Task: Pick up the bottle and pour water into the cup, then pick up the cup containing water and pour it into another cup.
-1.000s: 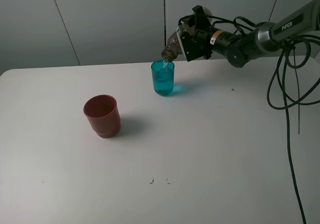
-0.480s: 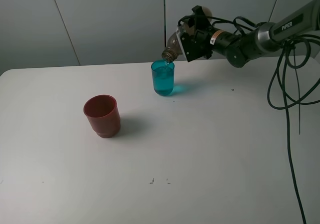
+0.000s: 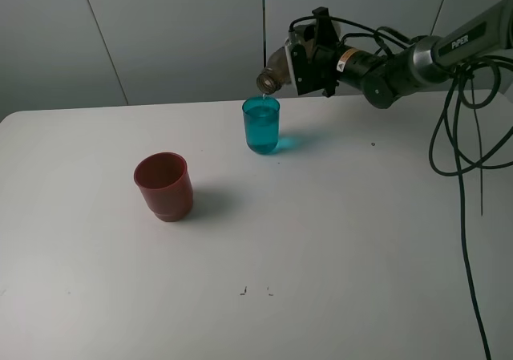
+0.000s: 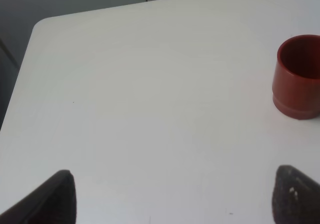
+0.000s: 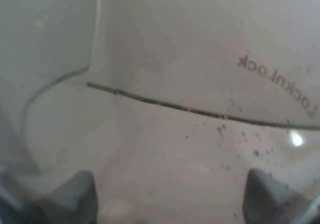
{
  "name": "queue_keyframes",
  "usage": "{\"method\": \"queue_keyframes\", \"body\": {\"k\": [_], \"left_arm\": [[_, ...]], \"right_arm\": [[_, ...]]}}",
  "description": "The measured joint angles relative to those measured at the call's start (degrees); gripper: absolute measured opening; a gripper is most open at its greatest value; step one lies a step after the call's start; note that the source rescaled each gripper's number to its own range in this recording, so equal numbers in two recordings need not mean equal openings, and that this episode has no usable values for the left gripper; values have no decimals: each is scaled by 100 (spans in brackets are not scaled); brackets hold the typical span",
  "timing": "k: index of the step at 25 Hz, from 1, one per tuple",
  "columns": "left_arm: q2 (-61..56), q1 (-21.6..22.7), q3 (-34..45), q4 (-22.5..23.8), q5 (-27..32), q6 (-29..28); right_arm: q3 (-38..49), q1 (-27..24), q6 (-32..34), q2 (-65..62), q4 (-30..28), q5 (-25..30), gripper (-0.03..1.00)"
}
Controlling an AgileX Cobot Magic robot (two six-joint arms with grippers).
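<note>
The smoky grey-brown bottle [image 3: 275, 68] is tilted neck-down in my right gripper [image 3: 309, 62], which is shut on its body. Its neck points left, just above the rim of the teal-blue cup [image 3: 261, 126]. That cup stands at the back of the table, nearly full of water. In the right wrist view the bottle's translucent wall [image 5: 175, 99] fills the frame between the fingertips [image 5: 75, 189]. The red-brown cup [image 3: 163, 185] stands upright and empty to the front left, also in the left wrist view [image 4: 297, 77]. My left gripper [image 4: 177, 201] is open over bare table, away from that cup.
The white table [image 3: 321, 240] ends at a grey panelled wall behind the teal cup. Black cables [image 3: 461, 135] hang down at the right side from the right arm. The table's far left corner shows in the left wrist view [image 4: 40, 27].
The bottle has tipped back from a downward pour to a shallower tilt, its neck lifting off the teal cup's rim. The stream has thinned to a trickle. The left gripper has not moved.
</note>
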Motion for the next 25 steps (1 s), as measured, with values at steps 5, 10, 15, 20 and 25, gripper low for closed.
{"method": "queue_keyframes", "body": {"k": [5,10,15,20,25], "left_arm": [[0,0,0,0,0,0],[0,0,0,0,0,0],[0,0,0,0,0,0],[0,0,0,0,0,0],[0,0,0,0,0,9]], "right_arm": [[15,0,515,0,-83,98,1],[175,0,1166,-86,-168,218,1],[437,0,2610,-433,-297,225,1],[848,0,3661,-846,-441,237,1],[1434,0,5237,-1490,-694,272,1]]}}
